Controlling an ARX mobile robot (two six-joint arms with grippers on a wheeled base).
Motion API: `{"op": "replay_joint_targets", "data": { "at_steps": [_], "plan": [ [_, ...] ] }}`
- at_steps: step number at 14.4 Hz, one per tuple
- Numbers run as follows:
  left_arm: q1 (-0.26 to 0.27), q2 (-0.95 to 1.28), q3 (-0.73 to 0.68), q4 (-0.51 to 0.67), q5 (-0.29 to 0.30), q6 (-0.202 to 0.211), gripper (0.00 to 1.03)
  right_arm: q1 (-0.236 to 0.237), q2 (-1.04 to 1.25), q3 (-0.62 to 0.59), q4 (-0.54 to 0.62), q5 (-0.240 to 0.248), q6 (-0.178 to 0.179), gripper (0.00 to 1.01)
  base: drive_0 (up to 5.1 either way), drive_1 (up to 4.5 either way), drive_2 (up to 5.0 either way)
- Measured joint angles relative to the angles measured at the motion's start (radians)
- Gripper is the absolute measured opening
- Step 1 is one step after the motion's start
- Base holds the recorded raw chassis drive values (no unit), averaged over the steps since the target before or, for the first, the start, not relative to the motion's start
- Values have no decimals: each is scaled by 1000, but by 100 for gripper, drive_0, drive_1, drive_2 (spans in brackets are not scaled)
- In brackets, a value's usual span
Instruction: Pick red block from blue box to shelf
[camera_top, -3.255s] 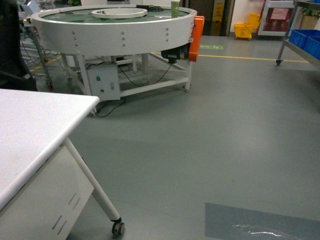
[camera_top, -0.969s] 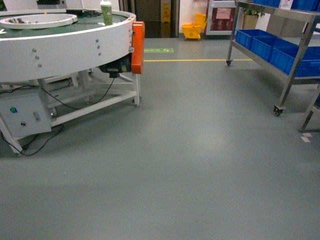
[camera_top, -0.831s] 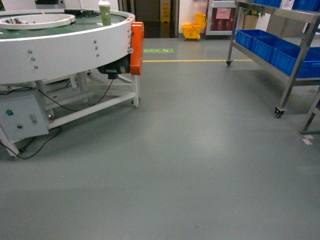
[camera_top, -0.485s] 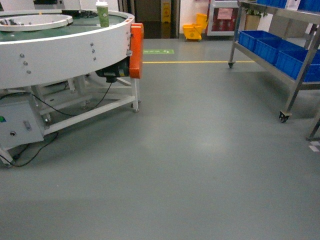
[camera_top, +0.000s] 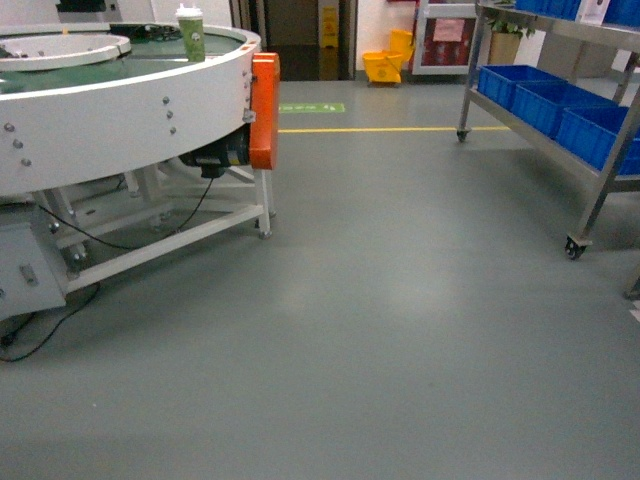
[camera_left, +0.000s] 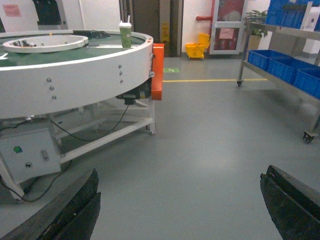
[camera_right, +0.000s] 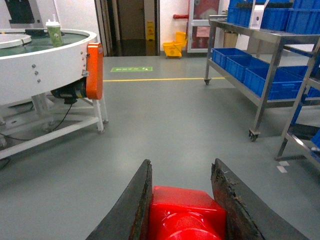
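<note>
A: What took up most of the head view?

B: Grey floor (camera_top: 400, 330), bare across the middle. At about ten o'clock stood a big round white conveyor table (camera_top: 120, 110) with an orange panel (camera_top: 264, 110) on its edge and a black motor (camera_top: 212, 158) slung under the rim. A green paper cup (camera_top: 190, 35) sat on top of it.

A: And the shelf?

B: The shelf (camera_top: 600, 190) ran along the right side, at roughly two o'clock, steel uprights on castors, with deep-blue crates (camera_top: 545, 95) lined up on its lower tier. Beyond it, near twelve o'clock, a yellow mop bucket (camera_top: 385, 65) stood by a doorway, with a yellow floor line (camera_top: 380, 129) in front of it.

A: Where was the red block?

B: In the right wrist view, at six o'clock. The right end effector (camera_right: 182, 200) was closed narrowly on the red block (camera_right: 185, 215), one dark finger touching each side of it, held above the floor. The shelf lay well apart from it, toward two o'clock.

A: The left end effector?

B: The left end effector (camera_left: 180, 210) stood wide, its two fingers (camera_left: 65, 212) out at the lower corners of its own wrist view, with only floor showing between them. Neither end effector appeared in the head view.

A: Any sign of the blue box?

B: I could see blue boxes on the shelf in all three views.
</note>
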Motion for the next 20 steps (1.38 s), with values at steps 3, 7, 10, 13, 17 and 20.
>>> {"op": "replay_joint_targets", "data": {
  "at_steps": [3,7,10,13,17,20],
  "plan": [
    [0,0,0,0,0,0,98,0,0,0,1,0,0,29,11,416,-393],
    [0,0,0,-2,0,0,98,0,0,0,-2,0,0,29,11,416,-393],
    [0,0,0,2,0,0,98,0,0,0,-1,0,0,29,11,416,-393],
    [0,0,0,-3,0,0,98,0,0,0,-3,0,0,29,11,416,-393],
    [0,0,0,-1,1,0,98,0,0,0,0,0,0,29,3,420,-413],
    [0,0,0,-3,0,0,98,0,0,0,-2,0,0,29,1,418,-416]
  ]
}}
